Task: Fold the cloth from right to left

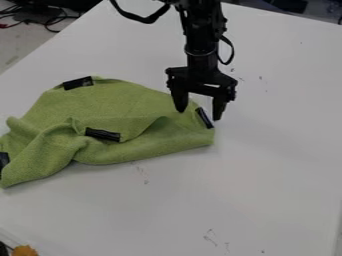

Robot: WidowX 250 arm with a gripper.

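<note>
The gripper (200, 113) hangs down over the right end of the green cloth (127, 107), its two fingers apart. One finger is over the cloth's upper right edge, the other just past that edge above the white table. Between them lies part of a black strip (204, 118) on the cloth's right corner. Other black strips mark the cloth at its top left, its middle and its far left edge. The cloth lies rumpled on the left half of the table, with folds across its middle and lower left.
The white table (280, 165) extends to the right of and below the cloth. Black and red cables (50, 21) lie beyond its upper left edge. An orange object (25, 250) is at the bottom left corner.
</note>
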